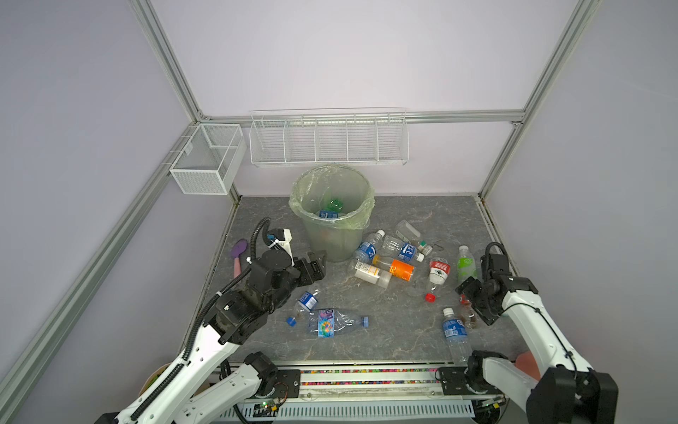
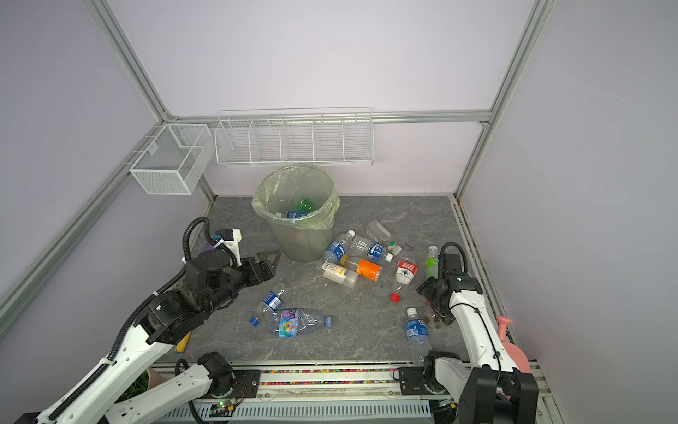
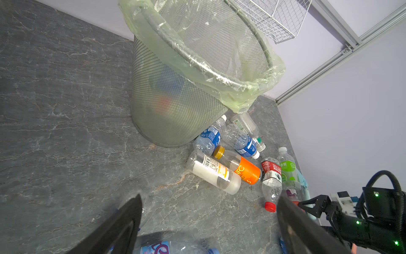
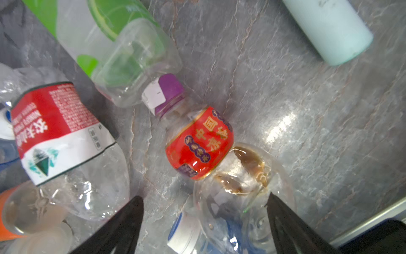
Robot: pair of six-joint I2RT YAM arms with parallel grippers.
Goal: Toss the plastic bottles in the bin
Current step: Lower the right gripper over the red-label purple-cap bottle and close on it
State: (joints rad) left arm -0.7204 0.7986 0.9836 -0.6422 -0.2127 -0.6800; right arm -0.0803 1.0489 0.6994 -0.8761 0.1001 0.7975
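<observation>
- Plastic bottles [image 1: 401, 270] lie mostly on the grey table [image 1: 403, 220]. There is a heap just right of the bin [image 1: 330, 244], and several more lie toward the near and right edges. At least two, including a green bottle [image 1: 334, 204], are already inside the bin.
- Right gripper [image 4: 204, 196] hovers with jaws spread wide and empty over a small red-labelled bottle [image 4: 198, 143]. That bottle has a purple cap and lies on its side at the right of the table. I judge this to be the pick in hand.
- Left gripper [image 1: 321, 262] is likewise spread and empty, above the table just near-left of the bin. It appears to take no part in this pick.
- Recommendation: the jaws straddle the clear lower body, not the label. Descend square across that body, since so rounded a shape will likely slip out of a skewed pinch.
- Hazard: a white-capped blue-labelled bottle [image 4: 183, 231] lies just beside the target's base. A green-labelled bottle [image 4: 123, 55] sits just beside its cap. Keep the fingers clear of both, or a second bottle may be dragged along.
- Note: brown dregs show inside the target. The cap looks fitted, so a spill in transit seems unlikely.
- Transfer: the bin stands far and left of this bottle and is much taller than it. Lift well above the rim before crossing. Release over the middle, as the loose liner [image 1: 297, 205] overhangs the edge.
</observation>
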